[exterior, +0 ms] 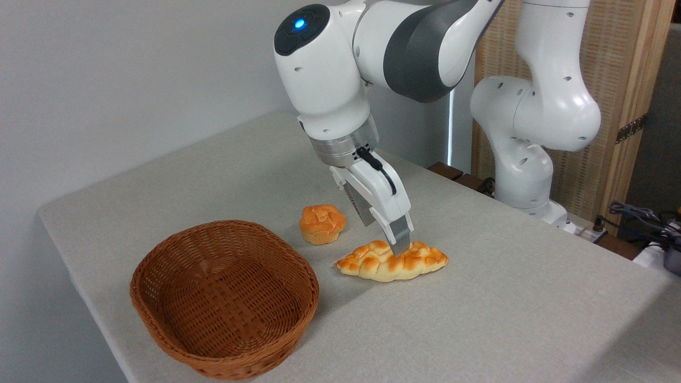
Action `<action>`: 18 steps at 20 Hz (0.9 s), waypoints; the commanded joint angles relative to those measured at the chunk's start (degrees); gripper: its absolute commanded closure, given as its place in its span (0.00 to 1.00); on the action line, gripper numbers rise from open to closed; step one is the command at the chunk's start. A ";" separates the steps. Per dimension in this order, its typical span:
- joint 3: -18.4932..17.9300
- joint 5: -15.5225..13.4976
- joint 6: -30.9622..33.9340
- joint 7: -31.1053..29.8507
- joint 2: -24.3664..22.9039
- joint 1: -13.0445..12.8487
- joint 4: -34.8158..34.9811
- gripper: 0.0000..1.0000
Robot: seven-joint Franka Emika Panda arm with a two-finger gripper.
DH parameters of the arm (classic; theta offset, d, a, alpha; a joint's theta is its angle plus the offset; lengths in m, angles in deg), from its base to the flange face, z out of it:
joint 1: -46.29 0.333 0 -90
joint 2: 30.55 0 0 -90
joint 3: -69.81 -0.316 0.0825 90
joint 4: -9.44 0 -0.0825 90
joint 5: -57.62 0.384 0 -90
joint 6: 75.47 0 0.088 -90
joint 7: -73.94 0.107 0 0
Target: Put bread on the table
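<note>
The claw (400, 246) is seen lowered onto the top of the braided loaf (391, 260), one grey fingertip over the loaf's middle and the other behind the loaf, clear of it. Only the near finger is plainly shown — the other is partly hidden behind it, but the claw is spread wide, and the loaf is not pinched. The white claw body is tilted, leaning down and to the right from the silver wrist ring, and a black cable is run along its upper side.

The braided loaf is found lying flat on the surface (479, 298), outside the wicker basket (223, 298) and just to the right of its rim, with a narrow strip of cloth left between them. Its golden-orange crust is turned upward, pale sides are shown below, and its pointed ends are aimed left toward the basket and right away from it.

A small round bun (322, 224) is set beyond the loaf, up and to the left of it, near but not touching; it is also outside the basket, behind the basket's far right rim. The basket is shown oval, brown and woven, with nothing seen inside it.

The surface is covered in a light grey-beige cloth. Behind the loaf, the white and grey arm (415, 48) is arched over from its base (526, 181) at the surface's far right edge — a blue light is lit on the joint above the claw.
</note>
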 commanded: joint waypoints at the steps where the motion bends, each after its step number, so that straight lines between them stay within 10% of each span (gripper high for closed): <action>1: -0.46 0.18 -0.47 0.49 -0.72 -0.24 -3.05 0.00; 10: -0.64 -3.60 0.58 -0.38 0.85 0.11 -13.94 0.00; 18: 3.31 -3.51 8.32 -11.62 12.44 -0.07 -35.38 0.00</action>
